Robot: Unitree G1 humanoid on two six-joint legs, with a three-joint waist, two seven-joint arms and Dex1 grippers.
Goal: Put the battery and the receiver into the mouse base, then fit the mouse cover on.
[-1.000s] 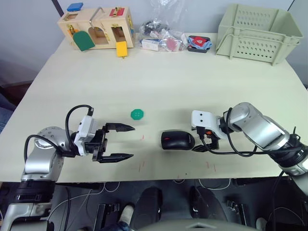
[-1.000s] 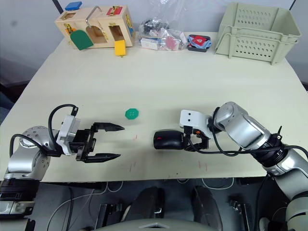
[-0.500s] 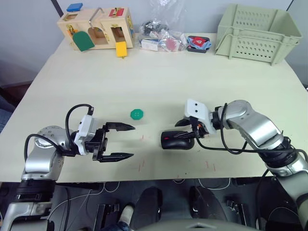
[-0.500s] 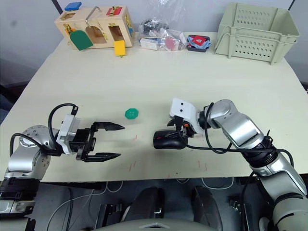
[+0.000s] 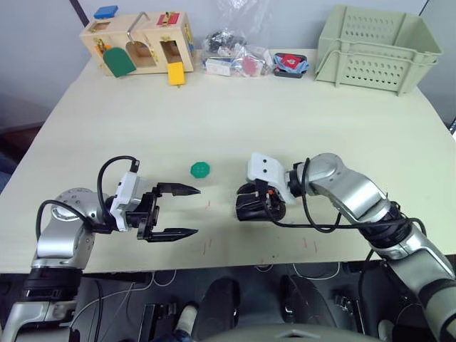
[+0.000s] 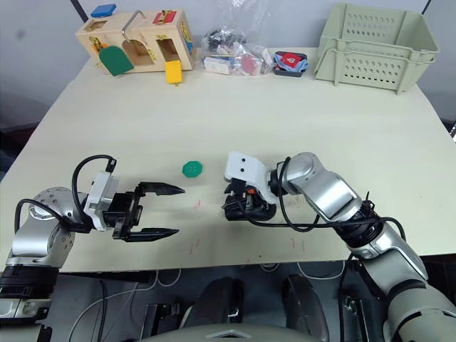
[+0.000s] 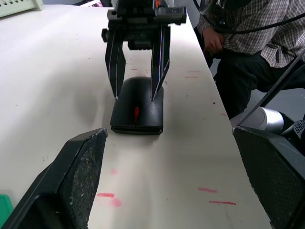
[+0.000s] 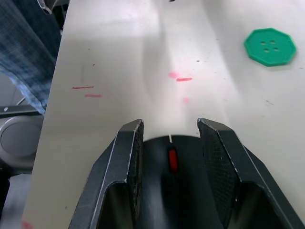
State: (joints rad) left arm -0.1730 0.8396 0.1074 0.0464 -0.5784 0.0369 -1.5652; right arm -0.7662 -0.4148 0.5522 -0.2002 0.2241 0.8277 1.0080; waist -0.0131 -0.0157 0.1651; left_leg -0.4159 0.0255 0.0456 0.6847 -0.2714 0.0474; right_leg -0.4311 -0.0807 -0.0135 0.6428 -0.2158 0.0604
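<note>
The mouse base (image 5: 244,209), a black oval body with a red patch, lies on the table a little right of the middle. My right gripper (image 5: 255,202) reaches over it from the right, its fingers part shut above the mouse's top. In the right wrist view its fingers (image 8: 127,162) flank the red patch. My left gripper (image 5: 197,210) hovers open to the left of the mouse base and points at it with nothing between its fingers (image 7: 81,167). The battery and the receiver are out of view; the mouse cover is on the mouse base.
A green octagonal disc (image 5: 200,169) lies just behind the gap between the grippers. Along the far edge stand a wooden toy box (image 5: 139,43), some plastic bags (image 5: 231,53) and a pale green crate (image 5: 377,46). A person in a plaid shirt (image 7: 248,28) sits beyond the table's near edge.
My right gripper has swung from the right of the mouse base to over it, and its fingers have partly closed above its top. The left arm has stayed still.
</note>
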